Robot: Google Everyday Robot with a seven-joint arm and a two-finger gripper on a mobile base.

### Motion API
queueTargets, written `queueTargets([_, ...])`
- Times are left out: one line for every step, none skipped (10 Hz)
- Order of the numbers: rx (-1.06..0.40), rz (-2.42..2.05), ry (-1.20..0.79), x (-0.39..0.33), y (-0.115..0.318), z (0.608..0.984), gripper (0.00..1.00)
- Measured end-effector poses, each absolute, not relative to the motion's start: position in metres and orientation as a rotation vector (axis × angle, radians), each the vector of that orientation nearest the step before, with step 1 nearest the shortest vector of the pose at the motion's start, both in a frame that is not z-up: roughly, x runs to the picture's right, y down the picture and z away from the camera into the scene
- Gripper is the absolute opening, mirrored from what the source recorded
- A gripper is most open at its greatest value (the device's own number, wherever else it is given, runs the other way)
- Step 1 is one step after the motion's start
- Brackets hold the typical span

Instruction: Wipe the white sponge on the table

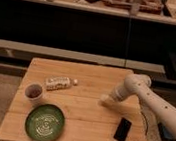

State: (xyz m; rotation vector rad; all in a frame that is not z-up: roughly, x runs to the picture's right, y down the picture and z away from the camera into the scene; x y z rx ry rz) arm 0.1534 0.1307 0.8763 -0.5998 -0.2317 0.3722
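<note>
White sponge (104, 101) down on the table (84, 116), gripped in the clenched claw (107, 99) (just beyond the black phone (122, 130))

Dim room, dark shelving (92, 33) behind

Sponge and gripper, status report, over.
Gripper shut on sponge, mid-right on the table. Sponge looks pressed to the wood. Phone close by, toward the front edge, not touching.

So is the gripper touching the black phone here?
Apart. The camera view shows a strip of table between the gripper, low over the table's right side, and the black phone nearer the front edge.
</note>
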Motion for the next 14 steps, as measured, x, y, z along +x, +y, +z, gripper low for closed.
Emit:
queueTargets([-0.605, 0.340, -0.231, 0.139, 0.132, 0.876, 0.03])
queueTargets([-0.622, 0.299, -0.231, 0.115, 0.136, 0.878, 0.03])
queueTargets([-0.653, 0.253, -0.243, 0.087, 0.147, 0.887, 0.03])
queueTargets([-0.664, 0.232, -0.242, 0.079, 0.154, 0.894, 0.03])
queueTargets([-0.676, 0.210, -0.254, 0.068, 0.157, 0.901, 0.03])
queueTargets([-0.677, 0.196, -0.262, 0.062, 0.158, 0.903, 0.03])
queueTargets([-0.676, 0.195, -0.264, 0.063, 0.159, 0.902, 0.03])
queueTargets([-0.679, 0.190, -0.261, 0.064, 0.159, 0.900, 0.03])
queueTargets([-0.682, 0.181, -0.257, 0.064, 0.160, 0.898, 0.03])
queueTargets([-0.686, 0.182, -0.257, 0.065, 0.161, 0.897, 0.03])
queueTargets([-0.688, 0.182, -0.256, 0.065, 0.161, 0.896, 0.03])
queueTargets([-0.690, 0.185, -0.257, 0.066, 0.161, 0.896, 0.03])
queueTargets([-0.691, 0.187, -0.258, 0.066, 0.161, 0.895, 0.03])
queueTargets([-0.691, 0.187, -0.258, 0.066, 0.161, 0.895, 0.03])
